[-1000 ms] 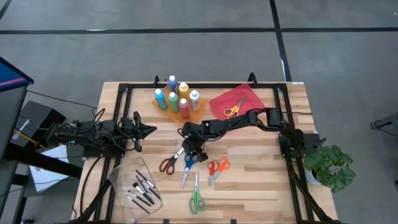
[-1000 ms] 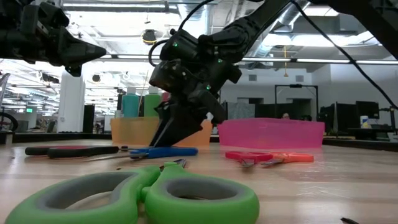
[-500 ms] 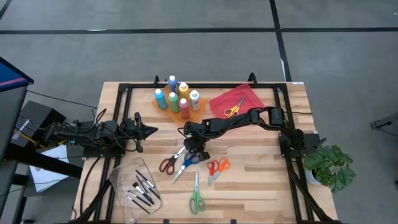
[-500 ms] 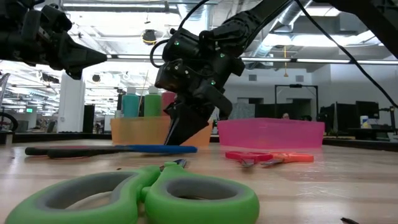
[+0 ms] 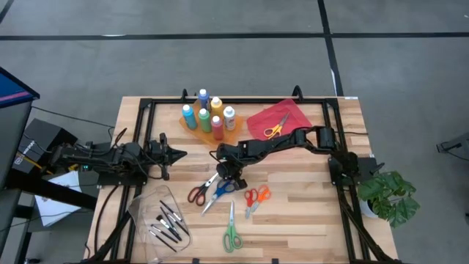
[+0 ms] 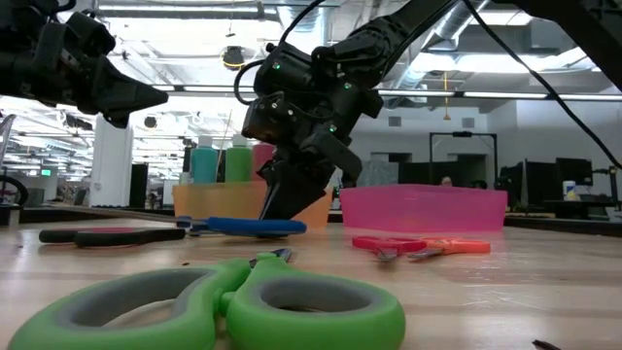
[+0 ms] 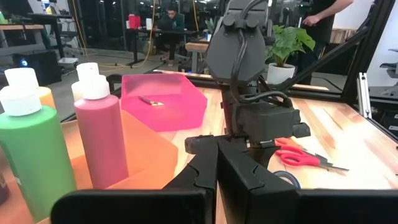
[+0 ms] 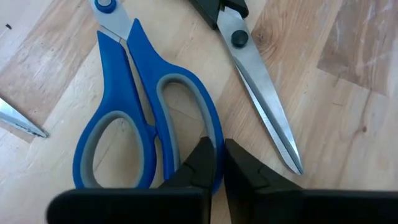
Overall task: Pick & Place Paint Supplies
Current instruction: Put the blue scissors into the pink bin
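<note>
The right hand (image 8: 216,163) has closed on the handle loop of the blue scissors (image 8: 146,118), so the grasp step seems done. Next it must lift them off the bench (image 5: 308,213), probably toward the pink tray (image 5: 293,114).

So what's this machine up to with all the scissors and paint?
The right gripper has closed on the handle of the blue scissors at mid-table, among red, orange and green scissors. The left gripper waits shut near the tray of paint bottles. One pair of scissors already lies in the pink tray.

Right gripper (image 8: 216,155) low, jaws pinched; left gripper (image 5: 176,154) closed.
</note>
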